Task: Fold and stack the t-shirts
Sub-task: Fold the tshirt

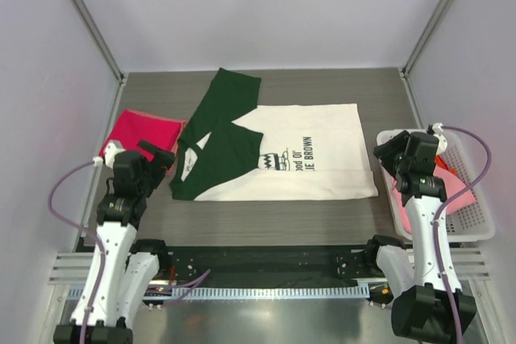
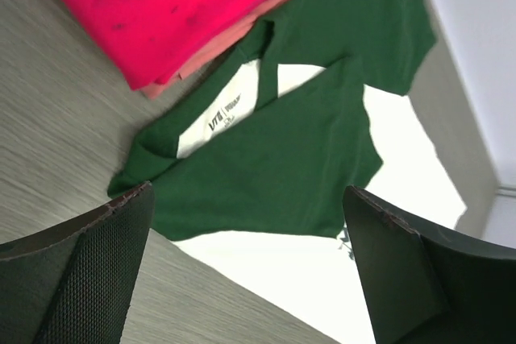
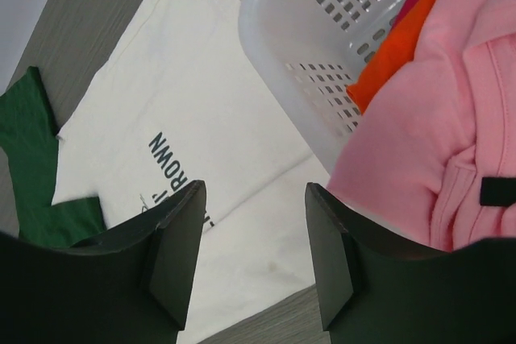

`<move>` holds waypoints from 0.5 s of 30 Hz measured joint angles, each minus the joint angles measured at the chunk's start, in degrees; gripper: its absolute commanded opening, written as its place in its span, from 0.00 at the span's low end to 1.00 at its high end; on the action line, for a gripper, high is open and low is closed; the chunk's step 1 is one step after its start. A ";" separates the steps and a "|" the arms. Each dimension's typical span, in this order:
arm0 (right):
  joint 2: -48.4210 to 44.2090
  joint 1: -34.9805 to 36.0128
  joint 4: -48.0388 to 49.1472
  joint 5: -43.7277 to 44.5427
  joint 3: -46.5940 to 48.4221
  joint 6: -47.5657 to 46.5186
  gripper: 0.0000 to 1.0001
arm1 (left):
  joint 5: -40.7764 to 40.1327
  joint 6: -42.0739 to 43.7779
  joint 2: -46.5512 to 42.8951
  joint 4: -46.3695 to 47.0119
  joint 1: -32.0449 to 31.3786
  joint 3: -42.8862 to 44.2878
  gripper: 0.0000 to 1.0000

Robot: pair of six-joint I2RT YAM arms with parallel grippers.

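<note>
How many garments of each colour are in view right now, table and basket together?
Cream-white t-shirt with green sleeves: 1
Magenta-red t-shirt: 1
Salmon layer under it: 1
Pink t-shirt in the basket: 1
Orange cloth in the basket: 1
Dark magenta cloth in the basket: 1
Total: 6, if the salmon layer is a separate garment.

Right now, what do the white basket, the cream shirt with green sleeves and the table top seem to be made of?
The basket looks like rigid white plastic, smooth, with moulded rows of holes. The cream shirt looks like soft matte knit cloth, probably cotton: it lies flat and folds limply. The table shows grey wood grain, perhaps laminate.
</note>
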 measured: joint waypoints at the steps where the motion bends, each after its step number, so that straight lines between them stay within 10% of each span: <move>1: 1.16 0.52 -0.02 0.31 1.49 -0.55 0.59 | -0.22 0.68 3.26 0.07 0.00 1.77 1.00; 15: 24.83 12.68 2.29 10.40 22.03 -6.51 0.61 | 8.55 7.76 43.23 17.03 0.00 23.52 1.00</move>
